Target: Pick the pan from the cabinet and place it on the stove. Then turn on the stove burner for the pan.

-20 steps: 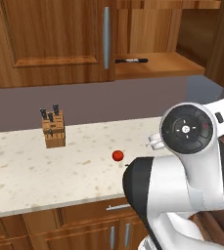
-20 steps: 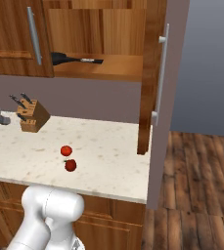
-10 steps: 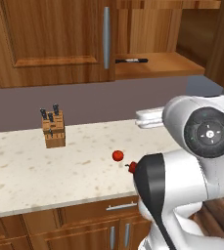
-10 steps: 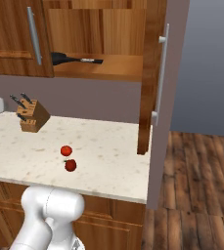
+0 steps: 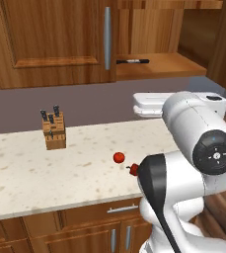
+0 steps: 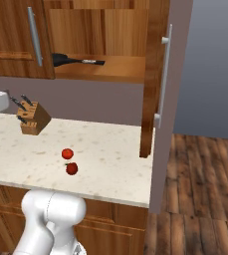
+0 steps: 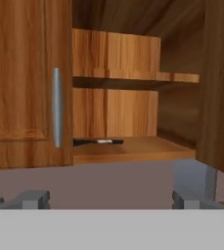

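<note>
The pan (image 6: 61,60) lies on the lower shelf of the cabinet (image 5: 45,44), its round black body mostly behind the closed left door. Its thin handle (image 5: 132,61) points right along the shelf and appears in the hand view as well (image 7: 98,141). My gripper (image 7: 111,199) is open with nothing between its fingertips (image 7: 33,197). It hangs over the counter, below and in front of the shelf, well short of the pan. The white hand (image 5: 148,105) juts left from the arm. The stove is out of view.
The cabinet's right door (image 6: 154,74) stands open, edge-on, with a long grey bar handle (image 6: 164,74). On the speckled counter (image 5: 20,173) are a knife block (image 5: 54,131) and two small red fruits (image 5: 118,157). Wooden floor (image 6: 200,189) lies to the right.
The hand has risen above the counter toward shelf height, and the arm's big joint has swung right and down. The pan and doors are unchanged.
</note>
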Robot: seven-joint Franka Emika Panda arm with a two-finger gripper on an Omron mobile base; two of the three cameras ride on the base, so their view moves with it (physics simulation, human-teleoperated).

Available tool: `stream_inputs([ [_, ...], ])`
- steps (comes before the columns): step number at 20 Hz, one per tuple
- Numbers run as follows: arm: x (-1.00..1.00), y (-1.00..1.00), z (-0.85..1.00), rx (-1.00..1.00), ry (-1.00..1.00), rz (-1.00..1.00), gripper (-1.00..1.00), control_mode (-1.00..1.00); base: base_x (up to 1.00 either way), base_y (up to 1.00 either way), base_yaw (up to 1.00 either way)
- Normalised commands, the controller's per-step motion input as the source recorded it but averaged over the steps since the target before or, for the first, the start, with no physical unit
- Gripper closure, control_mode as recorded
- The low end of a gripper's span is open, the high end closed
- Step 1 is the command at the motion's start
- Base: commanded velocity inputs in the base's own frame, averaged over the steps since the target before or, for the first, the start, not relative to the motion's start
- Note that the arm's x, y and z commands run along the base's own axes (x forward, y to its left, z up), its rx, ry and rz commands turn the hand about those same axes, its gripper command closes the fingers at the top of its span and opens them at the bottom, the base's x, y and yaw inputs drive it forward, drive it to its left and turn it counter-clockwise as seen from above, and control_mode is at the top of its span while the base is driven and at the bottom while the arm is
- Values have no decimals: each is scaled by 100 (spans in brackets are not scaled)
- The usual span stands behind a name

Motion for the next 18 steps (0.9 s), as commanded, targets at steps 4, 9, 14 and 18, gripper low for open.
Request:
stream_inputs([
  [4,21,30,24,7,-19,0,-100,-100,0,0,0],
  [9,20,30,30,3,-14,0,-100,-100,0,0,0],
  [14,16,4,18,2,-5,0,-100,-100,0,0,0],
  [18,29,-1,0,4,2,0,-100,-100,0,0,0],
])
